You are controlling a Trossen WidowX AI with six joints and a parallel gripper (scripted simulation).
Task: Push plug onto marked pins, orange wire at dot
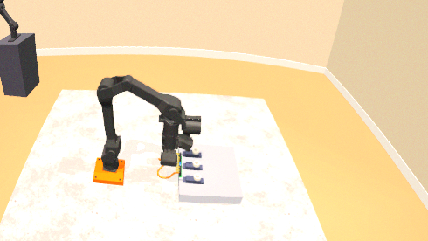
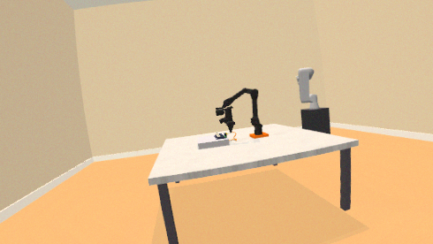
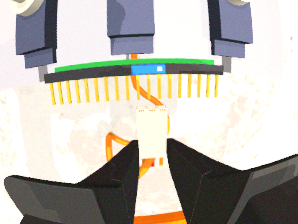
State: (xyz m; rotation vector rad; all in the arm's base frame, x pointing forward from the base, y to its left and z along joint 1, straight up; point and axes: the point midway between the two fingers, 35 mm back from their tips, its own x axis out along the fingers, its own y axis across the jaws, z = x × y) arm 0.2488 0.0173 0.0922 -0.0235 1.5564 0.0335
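Note:
The cream plug is held between the fingertips of my gripper, which is shut on it. Its end with the holes faces the row of metal pins across a short gap and looks nearly square to it. The blue band marks three pins, with a white dot at its right end. The plug sits roughly in front of them, a little to the right. Which hole is the orange wire's is unclear. The orange lead loops beside the plug. The middle servo sits in the grey holder.
A servo and another servo flank the middle one. Unmarked pins stand close on both sides of the marked three. The arm's orange base stands on the table.

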